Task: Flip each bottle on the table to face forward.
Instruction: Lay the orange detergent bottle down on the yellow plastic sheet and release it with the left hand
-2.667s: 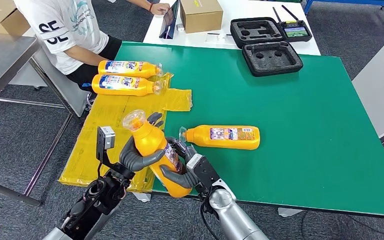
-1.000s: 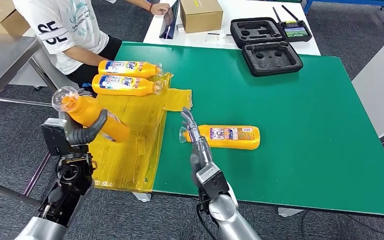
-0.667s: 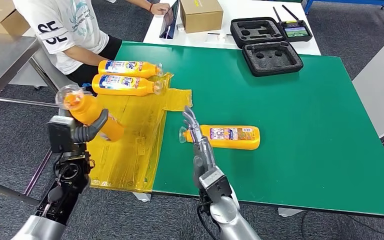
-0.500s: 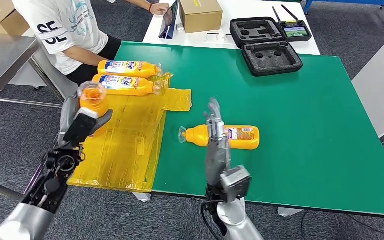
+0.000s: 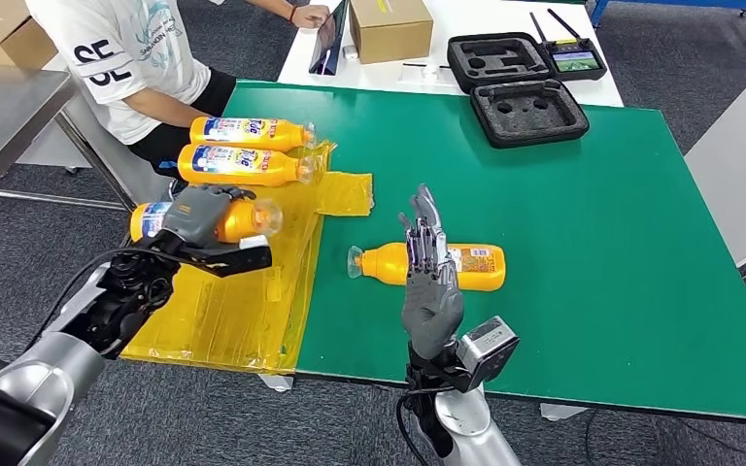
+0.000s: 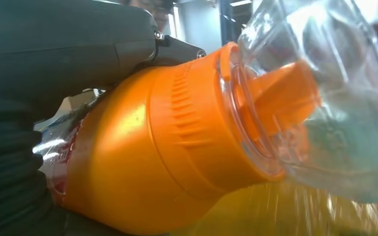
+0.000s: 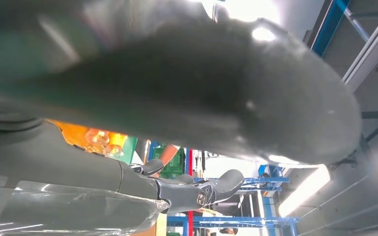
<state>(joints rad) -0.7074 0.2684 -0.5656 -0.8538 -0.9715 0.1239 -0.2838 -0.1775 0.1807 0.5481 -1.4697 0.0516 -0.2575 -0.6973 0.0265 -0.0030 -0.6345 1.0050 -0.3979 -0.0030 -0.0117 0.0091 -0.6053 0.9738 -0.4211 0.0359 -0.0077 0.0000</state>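
The left hand [image 5: 199,212] is wrapped around an orange bottle [image 5: 233,220] and holds it sideways over the yellow plastic sheet [image 5: 253,282], with its clear cap pointing toward the green table [image 5: 593,223]. In the left wrist view the bottle's cap end [image 6: 295,98] sits over the yellow sheet, but I cannot tell if the bottle touches it.

Two more orange bottles [image 5: 248,148] lie side by side at the far end of the sheet, near a person in a white shirt [image 5: 126,58]. One bottle [image 5: 466,266] lies alone on the green table.

The right hand [image 5: 431,282] is up in the air with its fingers straight and apart. It holds nothing. It stands in front of the lone bottle, well above it.

What could go wrong? If the left hand lets go too high, the round bottle could roll and its label could turn away. It could bump the two bottles lying nearby. The sheet looks crinkly and slippery, so the bottle might slide. The right hand could knock the lone bottle if it drops too fast.
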